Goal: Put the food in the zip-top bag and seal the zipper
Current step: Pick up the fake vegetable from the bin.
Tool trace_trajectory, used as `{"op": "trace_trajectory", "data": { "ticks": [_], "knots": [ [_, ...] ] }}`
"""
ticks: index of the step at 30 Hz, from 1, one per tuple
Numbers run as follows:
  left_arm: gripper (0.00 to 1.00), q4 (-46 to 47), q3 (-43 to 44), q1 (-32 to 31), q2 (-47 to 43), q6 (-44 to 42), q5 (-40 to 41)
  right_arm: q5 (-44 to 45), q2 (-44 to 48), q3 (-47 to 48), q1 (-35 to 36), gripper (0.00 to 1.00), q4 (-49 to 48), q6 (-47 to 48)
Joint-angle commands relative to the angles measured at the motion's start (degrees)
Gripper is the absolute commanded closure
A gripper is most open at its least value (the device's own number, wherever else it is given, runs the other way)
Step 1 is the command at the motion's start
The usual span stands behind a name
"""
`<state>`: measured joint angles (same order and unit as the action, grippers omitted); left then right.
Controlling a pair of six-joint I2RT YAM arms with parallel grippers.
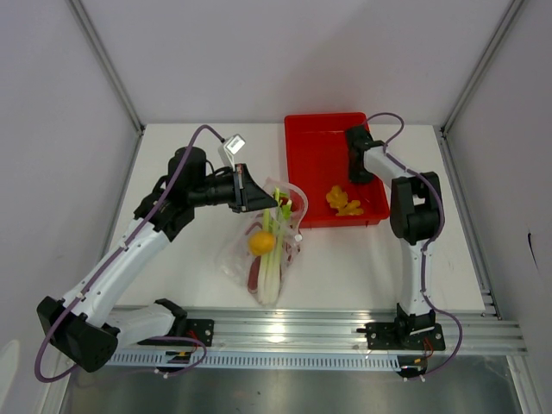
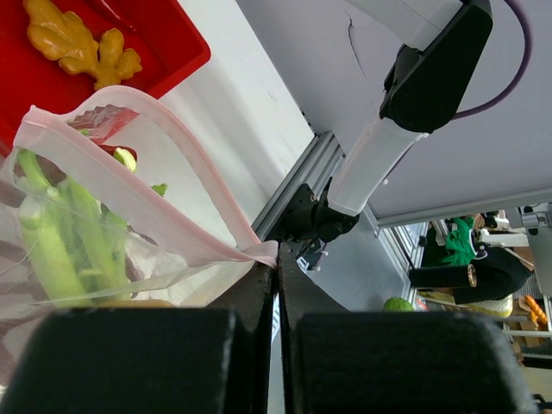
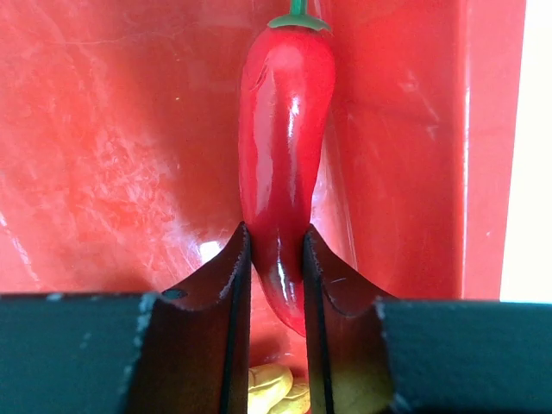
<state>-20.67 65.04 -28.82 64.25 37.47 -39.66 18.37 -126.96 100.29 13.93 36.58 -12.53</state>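
The clear pink-dotted bag lies on the table left of the tray, holding a green-and-white stalk, an orange round piece and something red. My left gripper is shut on the corner of the bag's pinkish zipper strip and holds the mouth open; the stalk shows inside. My right gripper is in the red tray, shut on the pointed end of a long glossy red chili-like food. Yellow-orange pieces lie near the middle of the tray's near wall.
The red tray stands at the back centre-right, its near-left corner close to the bag's mouth. Grey walls close in the table on three sides. An aluminium rail with both arm bases runs along the near edge.
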Motion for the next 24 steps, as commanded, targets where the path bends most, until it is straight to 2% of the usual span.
{"op": "trace_trajectory", "data": {
  "ticks": [1,5,10,16,17,24],
  "knots": [
    [0.99,2.4,0.6,-0.2,-0.6,0.1,-1.1,-0.6,0.8,2.2,-0.7,1.00,-1.4,-0.5],
    [1.00,1.2,1.1,-0.3,-0.7,-0.4,-0.4,-2.8,5.2,0.9,-1.2,1.00,-2.7,-1.3],
    [0.99,0.2,2.5,-0.3,-0.6,-0.8,0.3,-7.1,15.9,-1.8,-1.4,1.00,-5.9,-3.9],
    [0.99,0.1,3.3,-0.3,-0.4,-0.6,0.4,-16.7,27.8,-5.2,-1.4,1.00,-8.8,-7.8],
    [0.99,0.1,3.4,-0.3,-0.4,-0.6,0.5,-20.5,29.3,-6.1,-1.3,1.00,-9.5,-8.4],
    [0.99,-0.1,4.2,-0.3,-0.2,-0.4,0.6,-38.1,44.2,-20.4,-1.1,1.00,-28.2,-20.3]
  ]
}}
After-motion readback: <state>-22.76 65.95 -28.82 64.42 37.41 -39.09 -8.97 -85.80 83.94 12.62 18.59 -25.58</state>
